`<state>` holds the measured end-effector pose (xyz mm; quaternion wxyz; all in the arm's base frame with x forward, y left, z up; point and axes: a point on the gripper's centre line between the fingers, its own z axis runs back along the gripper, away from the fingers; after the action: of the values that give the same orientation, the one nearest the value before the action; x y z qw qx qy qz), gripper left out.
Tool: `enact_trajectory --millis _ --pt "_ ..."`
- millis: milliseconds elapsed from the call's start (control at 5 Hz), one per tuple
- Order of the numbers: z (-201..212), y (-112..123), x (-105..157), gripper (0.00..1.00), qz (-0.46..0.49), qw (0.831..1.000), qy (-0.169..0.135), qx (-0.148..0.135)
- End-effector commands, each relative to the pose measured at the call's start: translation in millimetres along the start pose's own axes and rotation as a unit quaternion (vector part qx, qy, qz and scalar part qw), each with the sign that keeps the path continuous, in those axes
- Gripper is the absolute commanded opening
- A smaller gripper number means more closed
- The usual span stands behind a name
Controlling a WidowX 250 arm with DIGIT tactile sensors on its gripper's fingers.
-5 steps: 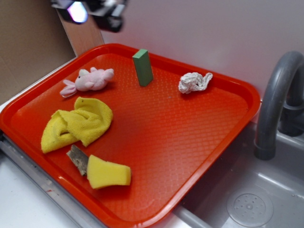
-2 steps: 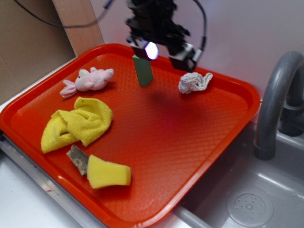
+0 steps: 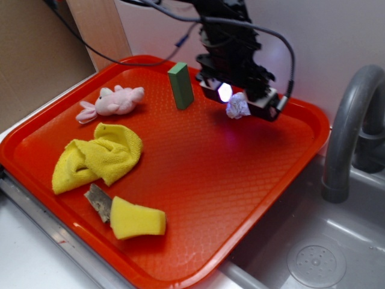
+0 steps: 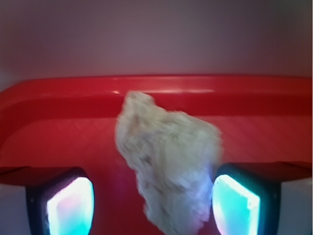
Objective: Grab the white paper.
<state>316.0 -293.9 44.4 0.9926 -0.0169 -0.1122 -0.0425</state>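
The white paper [image 3: 238,107] is a small crumpled off-white wad lying near the back right of the red tray [image 3: 228,198]. My gripper [image 3: 240,103] hangs directly over it, open, with its glowing pads either side. In the wrist view the white paper [image 4: 168,161] fills the gap between the two lit pads [image 4: 71,205], closer to the right one. My gripper [image 4: 152,205] is not closed on the wad; red tray floor shows between the left pad and the paper. The arm hides part of the paper in the exterior view.
A green block [image 3: 180,85] stands upright just left of the gripper. A pink plush toy [image 3: 113,101], a yellow cloth [image 3: 99,155], a yellow sponge [image 3: 136,218] and a grey scrap [image 3: 98,200] lie on the tray's left half. A grey tap [image 3: 348,129] and sink [image 3: 313,256] sit right.
The arm has swung from the upper left, past the green block, to the right and down onto the paper. The paper and other objects have not moved.
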Motion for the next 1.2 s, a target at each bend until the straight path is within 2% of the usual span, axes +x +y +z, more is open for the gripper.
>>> enact_trajectory --millis 0,200,400,600,800,1000 --pt "-1 -7 18 1.00 0.004 1.000 -0.013 0.019" --pt "-4 -6 15 0.00 0.007 0.999 -0.020 0.028" --pt "3 -4 10 0.00 0.016 1.000 -0.019 0.015" --pt "18 5 4 0.00 0.005 0.999 -0.035 -0.002" --pt "53 26 -4 0.00 0.017 1.000 -0.003 0.000" --pt "85 42 -11 0.00 0.045 0.999 0.016 -0.015"
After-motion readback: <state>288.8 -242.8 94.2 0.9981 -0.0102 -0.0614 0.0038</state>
